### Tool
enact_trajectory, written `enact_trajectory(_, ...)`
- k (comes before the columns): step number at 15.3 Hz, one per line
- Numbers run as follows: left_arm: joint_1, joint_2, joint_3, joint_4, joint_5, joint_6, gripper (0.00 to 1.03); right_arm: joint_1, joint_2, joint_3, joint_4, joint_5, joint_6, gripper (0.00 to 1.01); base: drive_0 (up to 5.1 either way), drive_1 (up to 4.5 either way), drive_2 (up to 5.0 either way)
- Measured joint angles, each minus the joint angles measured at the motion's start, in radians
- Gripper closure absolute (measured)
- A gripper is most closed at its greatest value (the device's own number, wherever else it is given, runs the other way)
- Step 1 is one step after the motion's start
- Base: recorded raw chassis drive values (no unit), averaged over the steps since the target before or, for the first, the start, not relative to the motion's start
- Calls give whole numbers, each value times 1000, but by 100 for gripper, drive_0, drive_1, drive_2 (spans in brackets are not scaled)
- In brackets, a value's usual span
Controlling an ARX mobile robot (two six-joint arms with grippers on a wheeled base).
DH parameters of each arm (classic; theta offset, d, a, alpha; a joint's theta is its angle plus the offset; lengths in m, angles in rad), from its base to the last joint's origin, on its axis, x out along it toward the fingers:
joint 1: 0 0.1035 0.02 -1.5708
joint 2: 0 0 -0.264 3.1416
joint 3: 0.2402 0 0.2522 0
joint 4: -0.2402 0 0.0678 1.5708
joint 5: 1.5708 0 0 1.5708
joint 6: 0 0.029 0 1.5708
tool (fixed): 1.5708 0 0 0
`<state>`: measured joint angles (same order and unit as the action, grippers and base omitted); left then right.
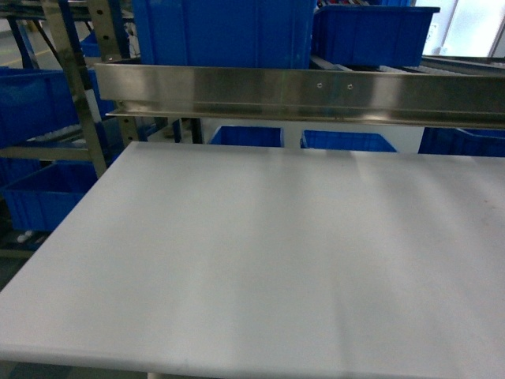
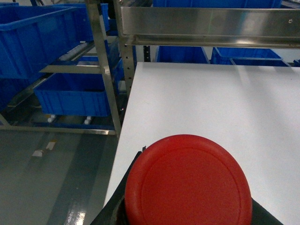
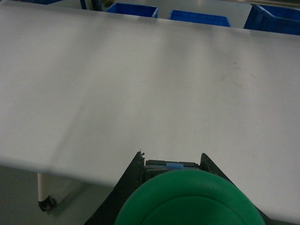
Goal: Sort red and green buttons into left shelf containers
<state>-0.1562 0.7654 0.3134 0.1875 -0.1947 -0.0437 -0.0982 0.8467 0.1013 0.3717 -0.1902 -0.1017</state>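
Observation:
In the left wrist view a red button (image 2: 187,183) with a wide round cap fills the lower frame, and my left gripper (image 2: 187,157) is shut on it; its black fingers (image 2: 136,164) show beside the cap. It hangs over the white table's left edge. My right gripper (image 3: 171,157) is shut on a green button (image 3: 187,199) whose dark body and blue tab peek out between the fingertips, above the table's near edge. The left shelf containers are blue bins (image 2: 37,37) (image 2: 70,96) on a metal rack left of the table, also seen as blue bins (image 1: 39,103) in the head view. Neither gripper shows in the head view.
A white table (image 1: 252,253) spans the head view. A steel rail (image 1: 316,91) crosses above its far edge, with more blue bins (image 1: 371,35) on top and behind. A perforated rack upright (image 2: 105,70) stands between table and left bins. Grey floor (image 2: 51,178) lies left of the table.

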Motion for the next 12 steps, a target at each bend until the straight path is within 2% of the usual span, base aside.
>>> enact_trajectory(12,0,0,0,-1,0,0,78,0,1,0,0,0,0,75,-498,238,254)
